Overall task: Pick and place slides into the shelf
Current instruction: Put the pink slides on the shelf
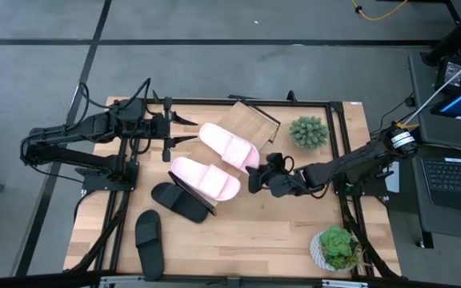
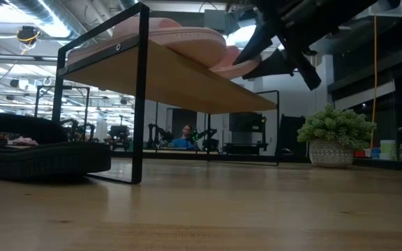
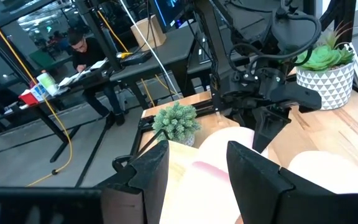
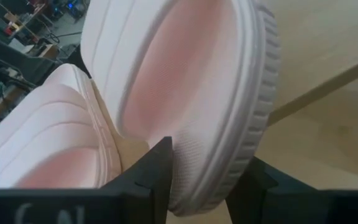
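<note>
- Both pink slides lie on the shelf (image 1: 250, 120): the far pink slide (image 1: 229, 144) and the near pink slide (image 1: 205, 178).
- The right claw (image 1: 256, 178) is clenched on the heel of the far pink one — placement looks nearly finished, not yet let go.
- The left claw (image 1: 184, 130) hovers released beside the shelf.
- Two remain: one black slide (image 1: 178, 200) touching the shelf's foot, another black slide (image 1: 149, 238) alone on the table (image 1: 254, 240) — roughly half done.
</note>
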`<control>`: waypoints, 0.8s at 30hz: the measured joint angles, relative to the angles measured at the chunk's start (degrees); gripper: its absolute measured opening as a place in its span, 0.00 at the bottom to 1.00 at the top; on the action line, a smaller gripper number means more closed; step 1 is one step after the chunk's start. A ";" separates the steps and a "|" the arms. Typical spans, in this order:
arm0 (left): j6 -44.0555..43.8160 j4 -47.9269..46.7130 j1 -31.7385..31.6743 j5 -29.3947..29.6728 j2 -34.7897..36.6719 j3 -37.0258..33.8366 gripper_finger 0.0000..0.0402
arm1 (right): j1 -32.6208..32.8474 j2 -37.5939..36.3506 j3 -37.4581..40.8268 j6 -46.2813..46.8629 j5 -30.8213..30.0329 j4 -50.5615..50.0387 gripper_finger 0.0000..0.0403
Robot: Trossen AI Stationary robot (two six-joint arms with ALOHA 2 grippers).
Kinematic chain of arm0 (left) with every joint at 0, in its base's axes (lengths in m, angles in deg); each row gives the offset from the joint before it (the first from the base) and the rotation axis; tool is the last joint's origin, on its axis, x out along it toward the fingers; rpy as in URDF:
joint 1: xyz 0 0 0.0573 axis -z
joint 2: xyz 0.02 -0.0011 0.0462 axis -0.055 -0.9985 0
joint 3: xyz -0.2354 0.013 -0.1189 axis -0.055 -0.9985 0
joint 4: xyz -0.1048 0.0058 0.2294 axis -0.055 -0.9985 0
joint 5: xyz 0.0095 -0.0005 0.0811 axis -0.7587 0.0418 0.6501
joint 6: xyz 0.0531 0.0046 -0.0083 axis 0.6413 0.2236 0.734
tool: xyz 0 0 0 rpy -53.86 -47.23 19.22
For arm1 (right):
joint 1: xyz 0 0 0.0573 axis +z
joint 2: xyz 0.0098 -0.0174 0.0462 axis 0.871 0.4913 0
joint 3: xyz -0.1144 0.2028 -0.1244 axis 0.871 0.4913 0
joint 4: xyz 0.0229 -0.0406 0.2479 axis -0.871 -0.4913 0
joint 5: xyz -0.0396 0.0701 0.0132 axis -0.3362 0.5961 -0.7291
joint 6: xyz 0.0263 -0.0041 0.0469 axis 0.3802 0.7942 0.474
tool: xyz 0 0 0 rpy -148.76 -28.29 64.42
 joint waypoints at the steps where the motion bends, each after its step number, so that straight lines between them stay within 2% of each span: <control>1: 0.00 0.00 0.00 0.01 0.00 0.00 0.38 | 0.00 0.00 0.00 1.05 0.37 0.01 0.31; 5: 0.00 0.00 -0.01 0.00 0.01 0.00 0.38 | -0.02 0.07 -2.06 2.59 2.39 -0.80 0.31; 9: 0.02 0.00 0.00 0.00 0.00 0.00 0.38 | -0.07 0.09 -7.44 2.39 5.04 -4.84 0.31; 14: 0.02 0.00 -0.01 0.01 0.01 -0.01 0.38 | -0.10 0.09 -15.04 7.45 6.64 -20.65 0.31; 17: 0.02 0.00 -0.02 0.00 0.00 0.00 0.38 | -0.72 0.09 -16.70 11.63 9.19 -27.50 0.31; 24: 0.02 0.00 -0.02 0.00 0.01 0.00 0.38 | -2.47 0.13 -16.79 11.50 14.16 -27.66 0.31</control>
